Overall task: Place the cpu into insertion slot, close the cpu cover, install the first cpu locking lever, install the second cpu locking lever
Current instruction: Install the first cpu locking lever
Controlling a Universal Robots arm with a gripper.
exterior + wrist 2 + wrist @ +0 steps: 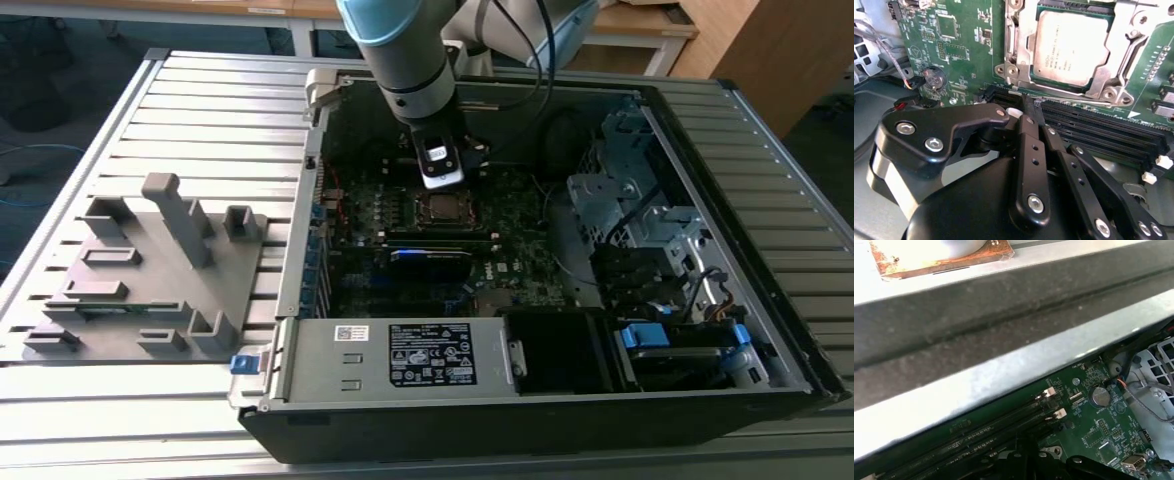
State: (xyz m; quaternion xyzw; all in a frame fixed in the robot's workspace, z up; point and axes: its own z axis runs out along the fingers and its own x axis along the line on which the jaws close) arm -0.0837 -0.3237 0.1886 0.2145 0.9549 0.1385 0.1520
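Silvery cpu (pixel 1070 47) sits in the insertion slot (pixel 1114 30) under the cpu cover (pixel 1026 45); my gripper (pixel 1024 112) hangs just beside, fingers together, holding nothing.

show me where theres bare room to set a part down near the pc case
The slatted table is bare beyond the grey fixture block, along the computer case wall on the exterior view's left. Inside the case it is crowded: the arm hangs over the cpu, beside the drive cage and cables.

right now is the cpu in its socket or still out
In. The cpu lies flat inside the socket, with the metal cover framing its edges.
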